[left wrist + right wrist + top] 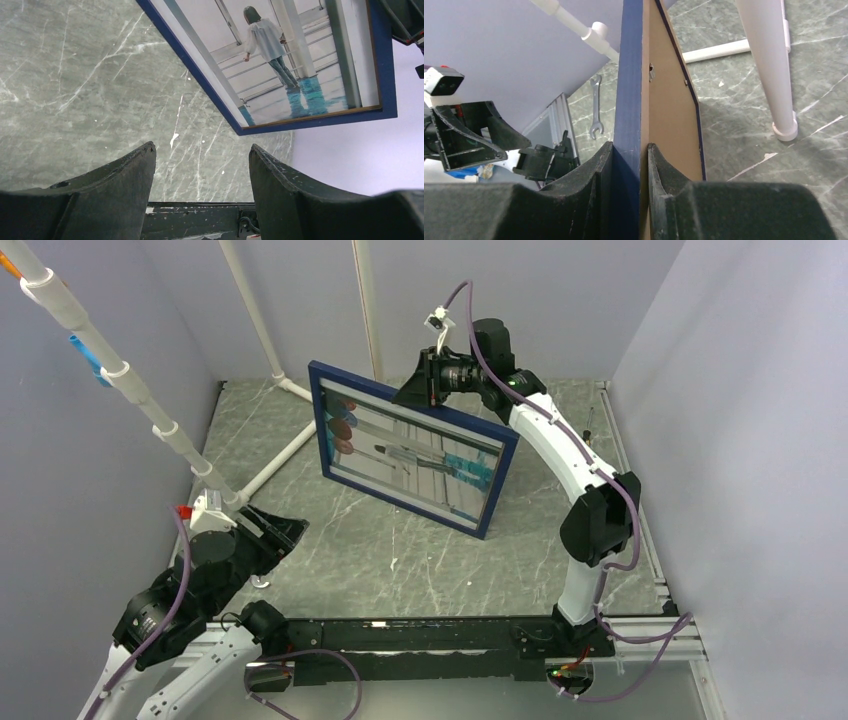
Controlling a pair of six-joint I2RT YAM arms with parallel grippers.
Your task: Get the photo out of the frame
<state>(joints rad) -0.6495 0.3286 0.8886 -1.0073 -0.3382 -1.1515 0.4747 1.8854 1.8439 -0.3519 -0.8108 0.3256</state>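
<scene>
right wrist view: the right hand (630, 150) pinches the stiff frame (628, 75) by its edge, the left hand (202, 160) is spread and empty; the photo (280, 65) seems light and bendy, so take its border.

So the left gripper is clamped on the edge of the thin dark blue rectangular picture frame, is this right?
No, the right gripper clamps the thin dark blue rectangular picture frame on its edge; the right wrist view shows it.

White pipes (130, 390), wrench (597, 107), marbled table (400, 560)
</scene>
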